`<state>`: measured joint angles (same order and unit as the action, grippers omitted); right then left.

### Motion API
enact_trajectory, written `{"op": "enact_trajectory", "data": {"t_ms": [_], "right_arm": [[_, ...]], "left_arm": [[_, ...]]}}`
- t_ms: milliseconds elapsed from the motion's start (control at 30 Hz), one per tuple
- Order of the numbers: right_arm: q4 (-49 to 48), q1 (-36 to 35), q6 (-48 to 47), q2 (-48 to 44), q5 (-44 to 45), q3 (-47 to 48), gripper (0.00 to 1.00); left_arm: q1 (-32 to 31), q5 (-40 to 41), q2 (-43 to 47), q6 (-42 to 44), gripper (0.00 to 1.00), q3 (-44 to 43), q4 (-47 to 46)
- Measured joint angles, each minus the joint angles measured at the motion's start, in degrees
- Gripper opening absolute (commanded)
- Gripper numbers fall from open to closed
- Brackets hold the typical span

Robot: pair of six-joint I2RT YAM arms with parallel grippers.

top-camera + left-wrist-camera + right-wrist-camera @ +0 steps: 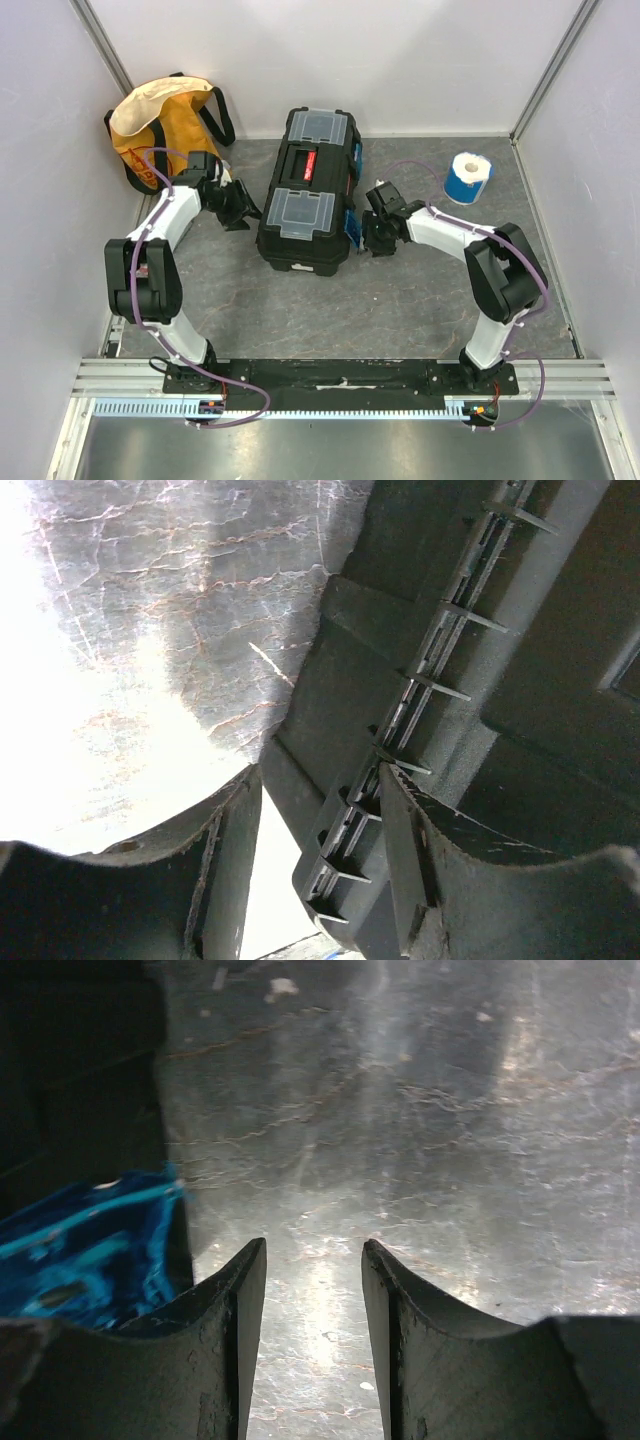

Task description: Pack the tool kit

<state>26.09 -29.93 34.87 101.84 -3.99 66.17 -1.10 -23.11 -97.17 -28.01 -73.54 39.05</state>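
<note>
Toolbox [305, 190] sits mid-frame in the overhead view, lid down and both clear top covers shut, with my left claw [240, 210] at its left flank and my right claw [375, 235] at its right, next to a blue latch [352, 225]. Both claws stand apart, clamped on nothing I can see: the left one's gap takes in the box's ribbed side, the right one's only table [400, 300]. No loose tools show, so I'd judge filling is done and what's left is securing or moving it, perhaps toward the yellow bag [160, 125] at upper left.
</note>
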Motion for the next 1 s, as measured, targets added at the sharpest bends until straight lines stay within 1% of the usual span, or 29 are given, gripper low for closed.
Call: {"op": "enact_trajectory", "data": {"t_ms": [67, 200, 267, 567, 633, 833, 1000], "right_arm": [[0.74, 0.0, -0.33, 0.74, 0.59, 0.09, 0.47], [1.01, 0.52, -1.16, 3.02, 1.14, 1.95, 0.38], [1.11, 0.52, -1.86, 4.0, 1.29, 2.95, 0.35], [0.63, 0.74, -7.23, 5.51, -0.11, 4.44, 0.27], [0.07, 0.94, -7.67, 5.75, -1.07, 4.44, 0.25], [-2.1, 1.18, -5.92, 6.54, -2.25, 4.35, 0.2], [-3.82, 1.16, -3.72, 8.15, -3.13, 4.7, 0.2]], "left_arm": [[-1.33, -0.33, -0.31, 0.61, 0.57, -0.44, 0.39], [-1.51, -0.68, -1.18, 1.29, 0.56, -1.49, 1.77], [-1.49, -1.01, -1.7, 1.6, 0.56, -2.19, 2.54], [-1.36, -3.04, -3.63, 3.08, 0.54, -4.09, 4.39], [-1.36, -3.58, -3.74, 3.3, 0.52, -4.09, 4.22], [-1.31, -6.32, -4.46, 4.33, 0.48, -4.0, 3.45], [-1.31, -7.89, -4.92, 5.16, 0.46, -3.85, 2.21]]}}
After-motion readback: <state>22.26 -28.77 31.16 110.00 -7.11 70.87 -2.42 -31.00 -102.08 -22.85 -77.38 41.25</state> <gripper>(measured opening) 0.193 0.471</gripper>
